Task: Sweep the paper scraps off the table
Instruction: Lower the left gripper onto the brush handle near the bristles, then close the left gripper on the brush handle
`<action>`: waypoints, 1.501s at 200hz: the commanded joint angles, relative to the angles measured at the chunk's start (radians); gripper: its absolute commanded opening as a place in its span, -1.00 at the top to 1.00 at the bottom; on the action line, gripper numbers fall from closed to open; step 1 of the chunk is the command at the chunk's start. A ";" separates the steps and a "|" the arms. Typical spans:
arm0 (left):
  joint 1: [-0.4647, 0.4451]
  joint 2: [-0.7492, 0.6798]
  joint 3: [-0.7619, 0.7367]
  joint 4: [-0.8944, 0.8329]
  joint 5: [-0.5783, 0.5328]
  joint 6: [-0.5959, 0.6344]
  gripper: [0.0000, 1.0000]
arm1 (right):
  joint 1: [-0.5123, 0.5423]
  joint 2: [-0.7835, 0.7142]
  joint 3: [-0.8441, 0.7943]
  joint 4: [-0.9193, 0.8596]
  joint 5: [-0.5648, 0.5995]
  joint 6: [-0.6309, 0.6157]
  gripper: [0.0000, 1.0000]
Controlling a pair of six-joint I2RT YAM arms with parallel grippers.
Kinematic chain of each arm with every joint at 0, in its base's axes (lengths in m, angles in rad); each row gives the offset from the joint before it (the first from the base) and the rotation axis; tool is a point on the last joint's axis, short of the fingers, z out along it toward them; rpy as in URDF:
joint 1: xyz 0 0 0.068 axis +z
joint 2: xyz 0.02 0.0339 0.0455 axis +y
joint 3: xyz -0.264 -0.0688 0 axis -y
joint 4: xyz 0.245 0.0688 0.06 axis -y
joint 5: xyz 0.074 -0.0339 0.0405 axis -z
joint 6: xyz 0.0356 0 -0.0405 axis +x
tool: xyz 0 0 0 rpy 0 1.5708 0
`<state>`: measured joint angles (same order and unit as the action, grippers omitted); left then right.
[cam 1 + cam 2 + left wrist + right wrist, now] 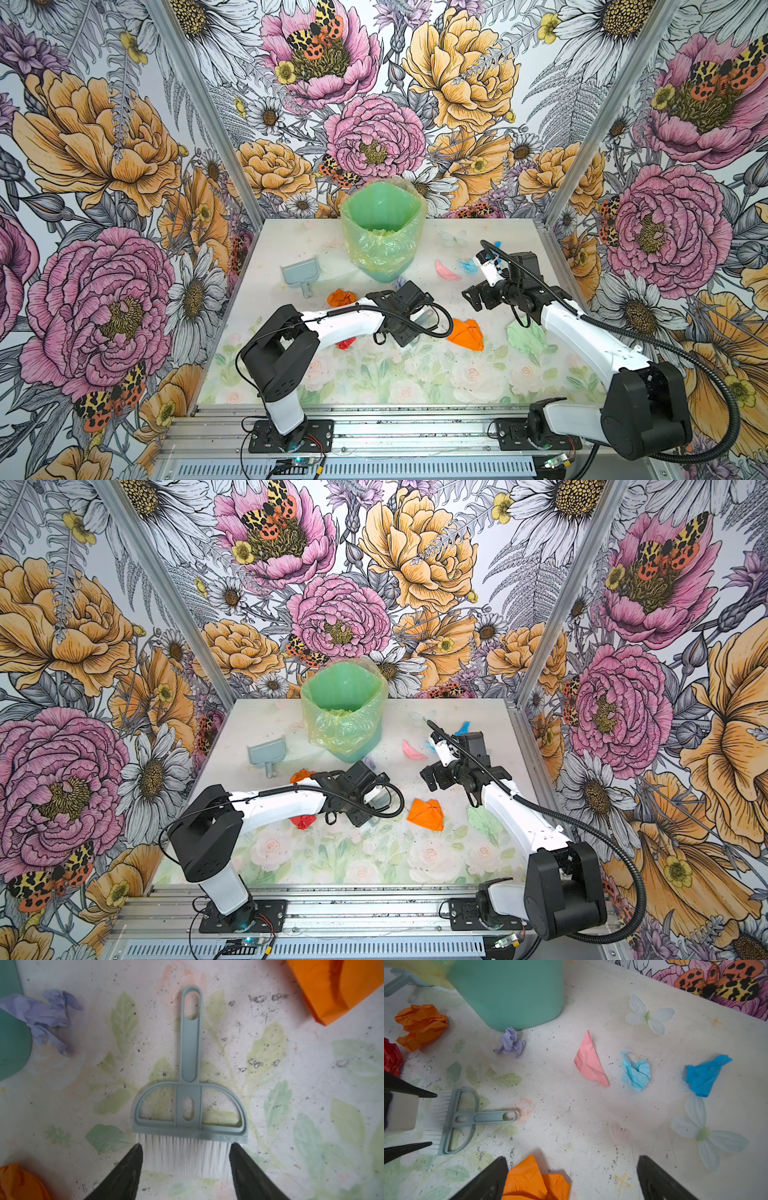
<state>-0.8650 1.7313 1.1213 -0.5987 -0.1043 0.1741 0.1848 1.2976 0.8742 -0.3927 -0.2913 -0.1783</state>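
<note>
Brush [188, 1105] lies mid-frame, bristles [187, 1165] between left gripper [185, 1146] jaws, clamp unclear, for sweeping paper scraps [588, 1061]; right gripper [572, 1157] gapes empty.

I see the table [374, 382] littered. Crumpled orange scrap [341, 297] left of centre, red scrap [345, 342] half hidden by my left arm, flat orange scrap [467, 333] mid-table, pale green scrap [525, 336] beside my right arm. Pink scrap [445, 271] and light blue scrap [467, 265] sit farther back. Bag-lined bin [374, 253] far centre, dustpan [300, 270] far left. Left gripper [415, 328] low at centre, right gripper [473, 298] near the pink scrap.
</note>
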 commanded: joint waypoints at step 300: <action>0.006 0.168 0.142 -0.061 0.052 -0.026 0.06 | 0.010 0.026 0.003 0.008 0.041 -0.009 -0.99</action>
<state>-0.8665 1.8843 1.2316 -0.6456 -0.0704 0.1383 0.1848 1.3064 0.8742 -0.3927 -0.2615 -0.1780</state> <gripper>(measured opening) 0.470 0.997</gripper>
